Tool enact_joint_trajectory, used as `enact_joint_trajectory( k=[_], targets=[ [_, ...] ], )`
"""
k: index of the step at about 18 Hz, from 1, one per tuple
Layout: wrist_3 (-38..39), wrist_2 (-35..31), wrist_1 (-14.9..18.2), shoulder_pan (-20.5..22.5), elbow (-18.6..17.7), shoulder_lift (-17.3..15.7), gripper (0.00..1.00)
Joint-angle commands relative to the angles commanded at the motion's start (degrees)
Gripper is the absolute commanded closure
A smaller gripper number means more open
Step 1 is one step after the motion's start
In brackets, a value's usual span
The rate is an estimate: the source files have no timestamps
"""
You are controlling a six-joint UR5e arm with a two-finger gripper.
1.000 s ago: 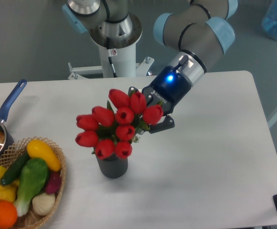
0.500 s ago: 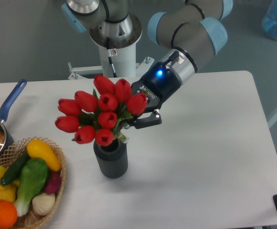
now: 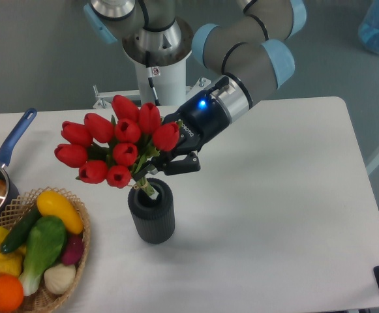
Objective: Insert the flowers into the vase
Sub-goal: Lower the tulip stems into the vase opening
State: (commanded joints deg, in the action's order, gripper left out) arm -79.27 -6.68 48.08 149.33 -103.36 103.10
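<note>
Camera view: the vase [image 3: 151, 212] stands upright on the white tabletop [image 3: 274, 215], and everything else is placed from it. Just above its mouth hangs the flowers [image 3: 114, 145], the red buds tilted up and to the left of the vase, while the cut stem ends reach the rim and seem to dip only slightly inside. The gripper [image 3: 166, 163] sits above and a little right of the vase, its fingers closed on the stems just under the buds. Judging by this, the task is partway done: the bunch is carried and lined up over the opening, yet the stems are not seated and the bunch leans. What remains is to straighten it, lower it in and let go. Left of the vase lie a wicker basket [image 3: 78, 251] of toy vegetables and a saucepan [image 3: 3, 166]
</note>
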Motion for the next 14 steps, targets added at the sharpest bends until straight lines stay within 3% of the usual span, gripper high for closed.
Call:
enact_joint_trajectory(
  k=[7, 14],
  targets=[
    [-4.5, 1.5, 0.0, 0.1, -3.3, 0.1, 0.96],
    [-5.1, 1.5, 0.0, 0.0, -3.7, 0.3, 0.96]
  ],
)
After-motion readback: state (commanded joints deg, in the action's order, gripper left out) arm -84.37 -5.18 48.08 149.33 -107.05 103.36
